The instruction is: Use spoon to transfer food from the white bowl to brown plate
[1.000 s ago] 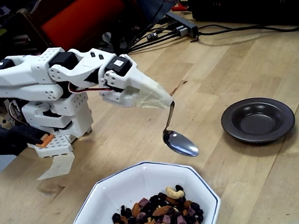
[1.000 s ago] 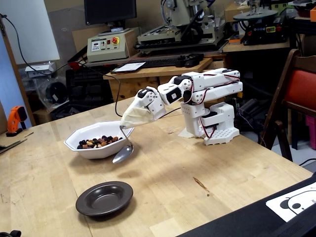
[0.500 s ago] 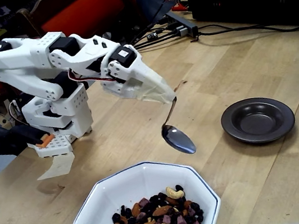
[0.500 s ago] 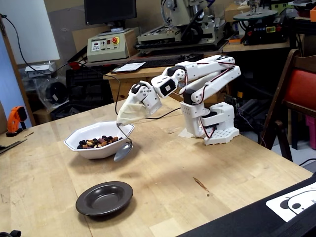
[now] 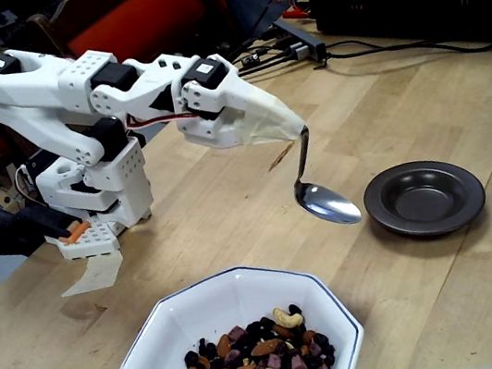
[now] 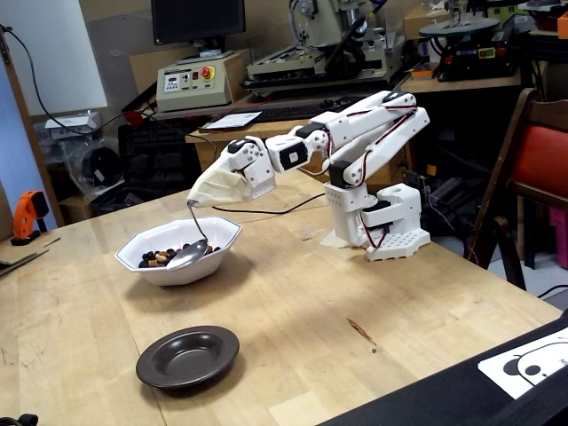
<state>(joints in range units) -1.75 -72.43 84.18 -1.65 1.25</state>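
Gripper point(image 5: 292, 130) tip wrapped in pale cover, jaw gap hidden; spoon point(image 5: 326, 202) handle fixed in it, so prob. closed on spoon. Spoon hangs empty betw. bowl point(image 5: 200, 309) w/ food point(image 5: 256, 368) & plate point(image 5: 424, 198).

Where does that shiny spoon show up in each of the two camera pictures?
In a fixed view: the spoon hangs right of centre, just left of the brown plate and above the white bowl.
In a fixed view: the spoon sits left of centre, in front of the white bowl, with the brown plate lower down.
Shared landmark: the white bowl holding the food.
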